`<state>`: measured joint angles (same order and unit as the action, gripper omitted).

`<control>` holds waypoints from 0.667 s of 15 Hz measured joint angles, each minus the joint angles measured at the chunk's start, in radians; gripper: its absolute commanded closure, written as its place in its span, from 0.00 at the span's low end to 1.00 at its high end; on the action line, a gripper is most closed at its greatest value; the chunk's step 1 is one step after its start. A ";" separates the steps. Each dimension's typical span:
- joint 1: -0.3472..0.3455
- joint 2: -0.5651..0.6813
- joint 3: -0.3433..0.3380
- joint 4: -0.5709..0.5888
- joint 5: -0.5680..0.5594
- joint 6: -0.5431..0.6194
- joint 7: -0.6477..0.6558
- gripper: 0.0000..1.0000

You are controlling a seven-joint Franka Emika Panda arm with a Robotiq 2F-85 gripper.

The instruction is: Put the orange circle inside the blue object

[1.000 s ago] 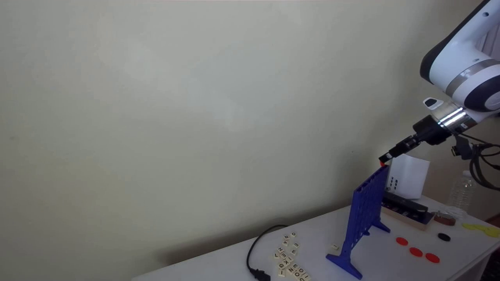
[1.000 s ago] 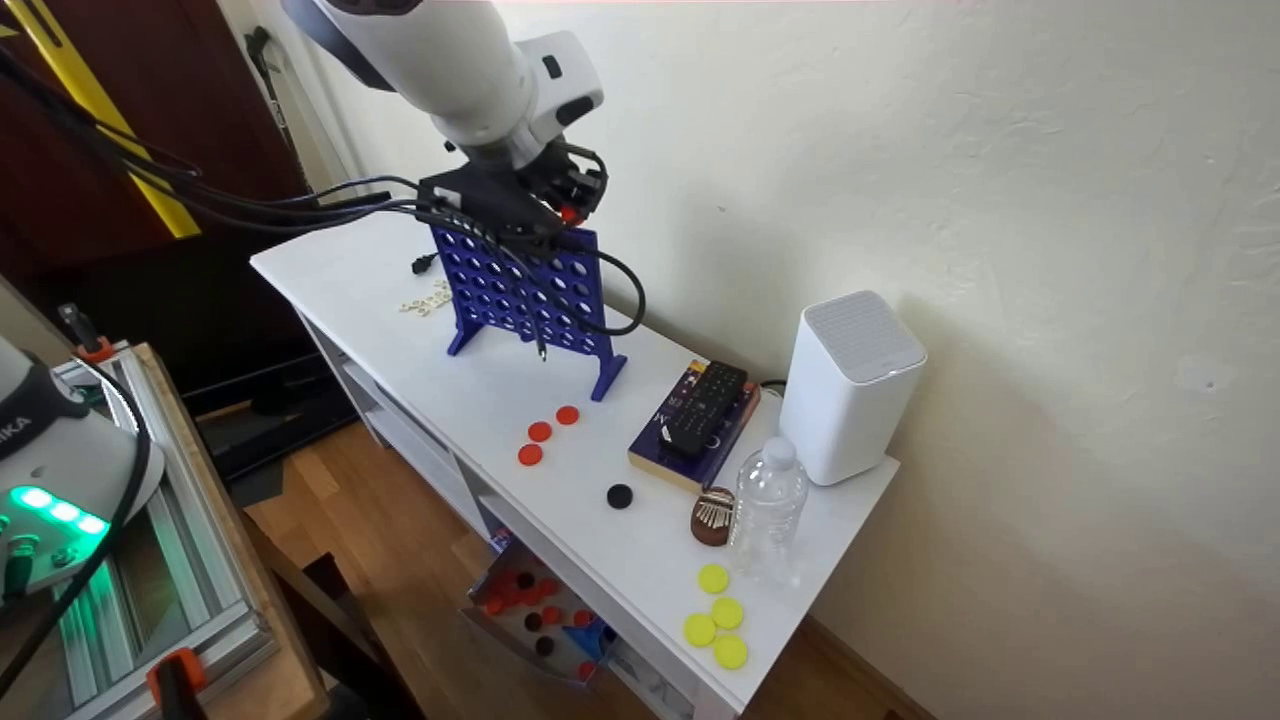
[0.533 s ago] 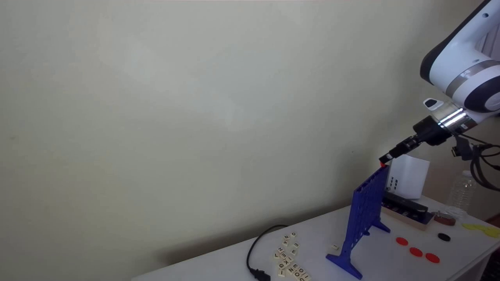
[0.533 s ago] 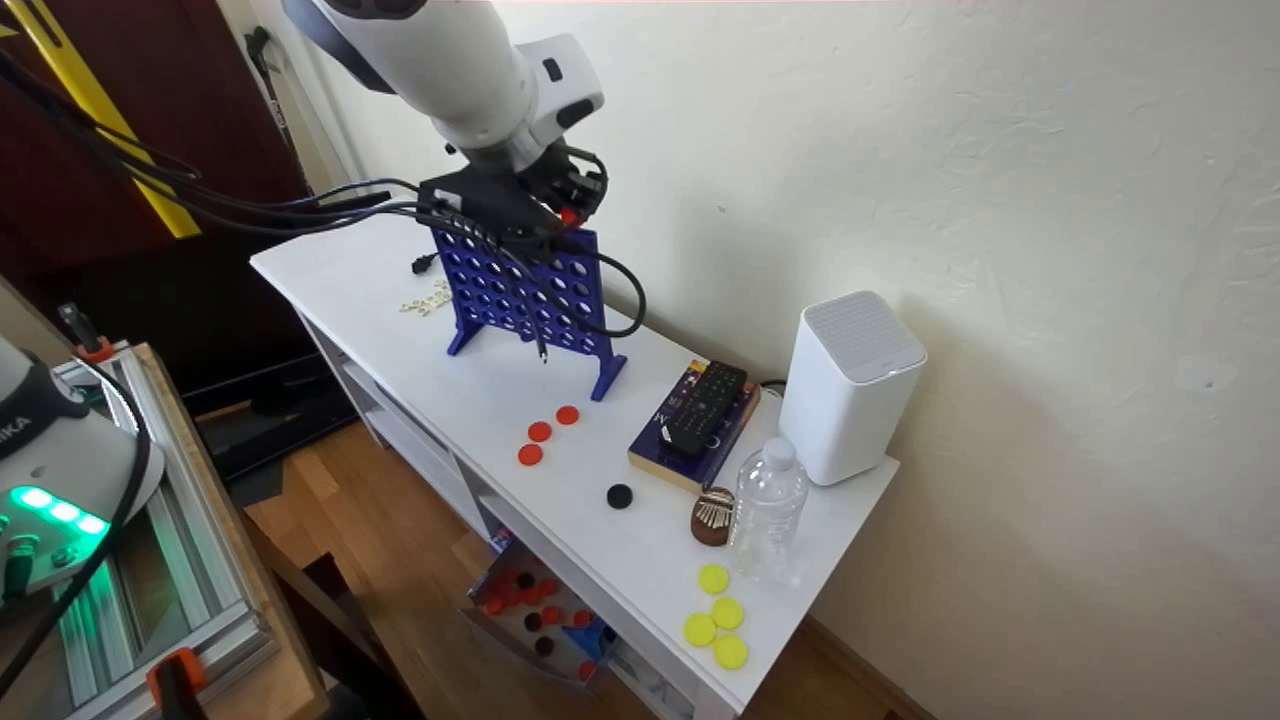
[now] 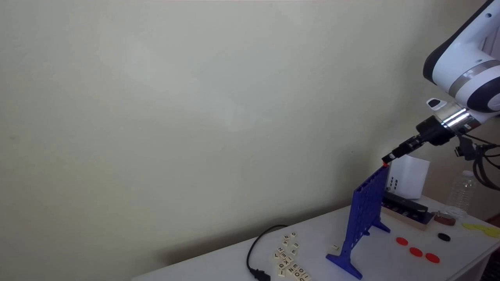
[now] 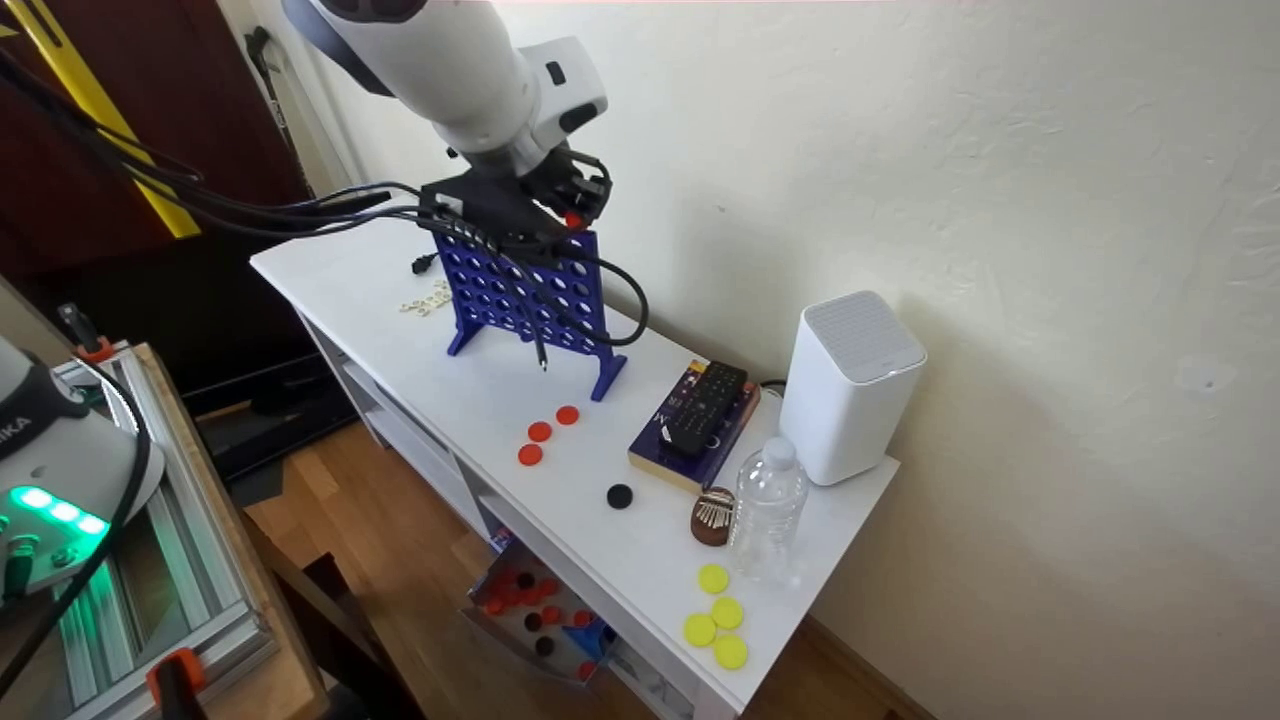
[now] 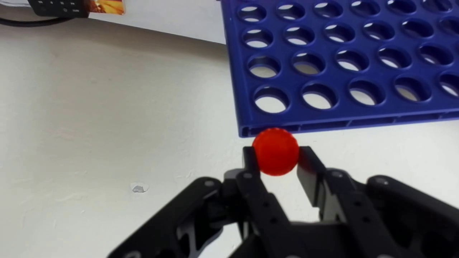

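Observation:
My gripper (image 7: pixel 277 154) is shut on the orange circle (image 7: pixel 275 152), a red-orange disc pinched by its edges between the two fingertips. Tall and upright on the white table stands the blue object (image 5: pixel 361 218), a thin panel with rows of round holes and splayed feet. The wrist view shows the disc overlapping the slotted top edge of this panel (image 7: pixel 333 77), at the end column. In an exterior view the disc (image 5: pixel 385 164) sits just above the far upper corner. Whether it touches the panel, I cannot tell.
Three red discs (image 6: pixel 540 431) and a black disc (image 6: pixel 620 496) lie on the table. Beyond are a book (image 6: pixel 660 465) with a remote (image 6: pixel 705 408), a white box (image 6: pixel 850 400), a bottle (image 6: pixel 770 500) and yellow discs (image 6: pixel 727 612). Arm cables (image 6: pixel 640 310) hang before the panel.
My gripper and the disc have shifted slightly to the right in both exterior views over the last half second. The grip is unchanged, and the panel has not moved.

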<state>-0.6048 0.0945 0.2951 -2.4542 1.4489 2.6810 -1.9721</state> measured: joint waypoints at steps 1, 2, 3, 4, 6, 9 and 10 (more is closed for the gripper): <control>-0.002 0.000 0.000 0.000 0.001 0.000 -0.002 0.92; -0.003 0.000 0.000 0.000 0.002 -0.001 -0.004 0.92; -0.004 0.000 0.000 0.000 0.002 -0.002 -0.006 0.92; -0.004 0.000 0.000 0.000 0.003 -0.004 -0.007 0.92; -0.004 0.001 0.000 0.000 0.005 -0.009 -0.011 0.92; -0.004 0.005 0.000 0.000 0.021 -0.015 -0.028 0.92; -0.004 0.006 0.000 0.000 0.028 -0.015 -0.036 0.92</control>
<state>-0.6091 0.1004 0.2951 -2.4542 1.4767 2.6656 -2.0080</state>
